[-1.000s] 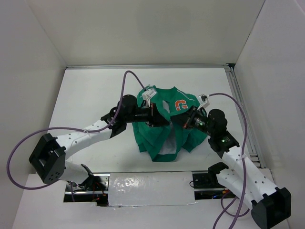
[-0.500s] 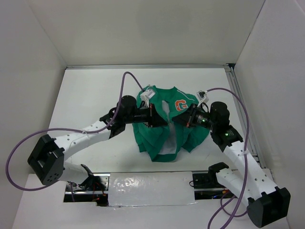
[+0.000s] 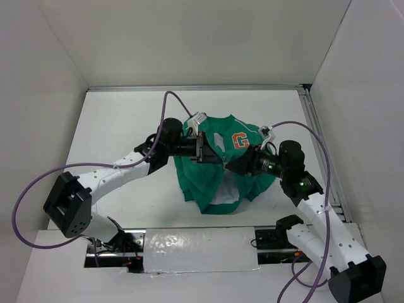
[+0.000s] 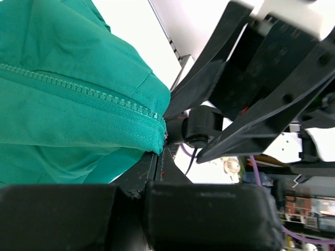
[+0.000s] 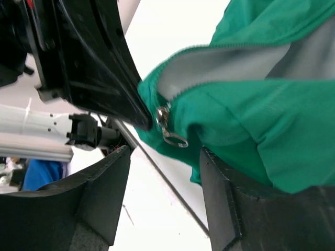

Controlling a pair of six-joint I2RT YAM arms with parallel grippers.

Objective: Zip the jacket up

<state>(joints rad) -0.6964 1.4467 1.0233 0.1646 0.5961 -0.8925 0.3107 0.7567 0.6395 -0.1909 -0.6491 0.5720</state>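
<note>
With the left hand (image 3: 203,151) clamped on the small green fabric jacket (image 3: 218,173) by its zipper end, bunched at the white desk's (image 3: 126,120) middle, the right hand (image 5: 165,198), fingers apart, should centre the silver zipper pull (image 5: 170,129) between them, close firmly, then draw along the taut teeth.

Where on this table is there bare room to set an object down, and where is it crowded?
Bare: the far strip of table between the jacket and the back wall, and the left patch between the left arm and the side wall. Crowded: the middle, where it and the right arm meet at the jacket.
</note>
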